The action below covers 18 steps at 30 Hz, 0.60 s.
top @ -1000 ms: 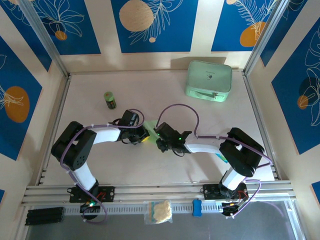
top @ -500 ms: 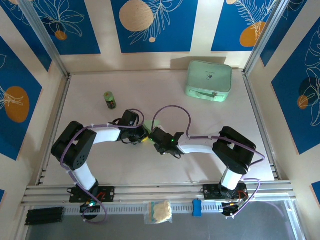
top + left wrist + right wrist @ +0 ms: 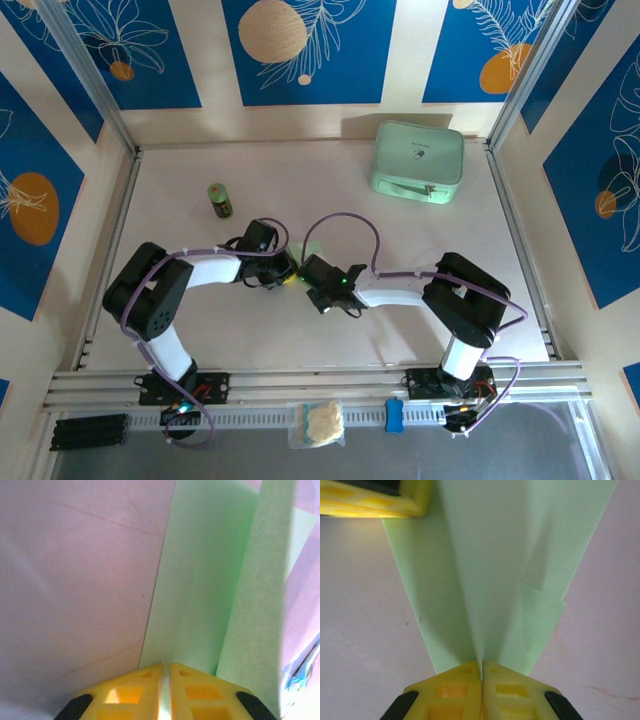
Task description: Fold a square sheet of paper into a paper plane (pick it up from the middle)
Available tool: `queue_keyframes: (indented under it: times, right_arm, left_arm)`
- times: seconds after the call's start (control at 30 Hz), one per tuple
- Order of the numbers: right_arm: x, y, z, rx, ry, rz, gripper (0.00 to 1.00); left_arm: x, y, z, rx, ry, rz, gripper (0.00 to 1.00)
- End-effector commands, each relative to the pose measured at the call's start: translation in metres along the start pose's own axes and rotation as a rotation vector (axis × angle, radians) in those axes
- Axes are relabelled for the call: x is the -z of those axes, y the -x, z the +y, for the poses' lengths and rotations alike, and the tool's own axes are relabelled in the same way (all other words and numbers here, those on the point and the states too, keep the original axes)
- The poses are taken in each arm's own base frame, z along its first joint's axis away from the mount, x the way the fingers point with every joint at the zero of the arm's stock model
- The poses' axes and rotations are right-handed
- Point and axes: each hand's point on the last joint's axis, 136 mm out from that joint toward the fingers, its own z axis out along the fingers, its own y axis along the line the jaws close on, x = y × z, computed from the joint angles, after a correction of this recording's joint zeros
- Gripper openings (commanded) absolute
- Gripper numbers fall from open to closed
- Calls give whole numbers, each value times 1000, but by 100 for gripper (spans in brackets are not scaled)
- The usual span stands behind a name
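case: mint-green, table's far right | bottle: green, upright, far left

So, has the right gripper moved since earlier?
Yes. The right gripper, shut on the folded pale green paper, shifted left, away from the thick mint-green case.

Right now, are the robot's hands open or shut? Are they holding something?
Left gripper: slightly open, holding nothing, fingertips on the green paper.
Right gripper: shut, pinching the same green paper.
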Motion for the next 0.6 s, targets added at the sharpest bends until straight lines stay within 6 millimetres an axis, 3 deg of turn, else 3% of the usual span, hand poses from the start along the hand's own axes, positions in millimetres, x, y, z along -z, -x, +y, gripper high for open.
queue_keyframes:
  times: [0.0,0.33,0.57]
  right_arm:
    - [-5,-1,10,3,62,20,7]
    - [-5,-6,10,-102,207,39,7]
    - [-5,-9,7,-224,400,46,7]
  left_arm:
    - [-2,-6,12,9,58,14,15]
    - [23,5,2,-53,81,-66,17]
    - [27,2,-29,-120,-72,-58,21]
